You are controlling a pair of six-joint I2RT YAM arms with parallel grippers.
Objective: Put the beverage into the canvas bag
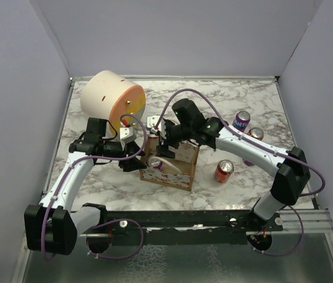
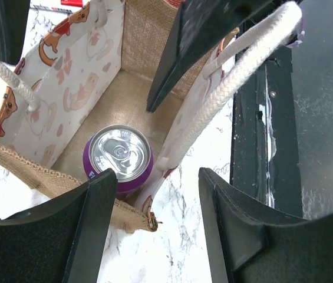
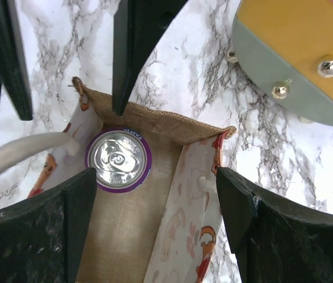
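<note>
The canvas bag (image 1: 185, 158) stands open at the table's middle, tan fabric with a white printed lining. A purple beverage can (image 1: 155, 163) stands upright inside it, in one corner; it also shows in the left wrist view (image 2: 118, 154) and the right wrist view (image 3: 118, 160). My left gripper (image 1: 135, 160) is open at the bag's left edge, its gap (image 2: 157, 183) above the bag's corner and a cream rope handle (image 2: 237, 76). My right gripper (image 1: 166, 141) is open above the bag's far side, its fingers straddling one printed wall (image 3: 184, 224) of the bag (image 3: 172, 127).
A large cream-and-orange cylinder (image 1: 113, 100) lies at the back left, close to both wrists. Three more cans stand to the right: a purple one (image 1: 242, 121), a red one (image 1: 254, 134) behind the right arm, and a red one (image 1: 224, 171) nearer.
</note>
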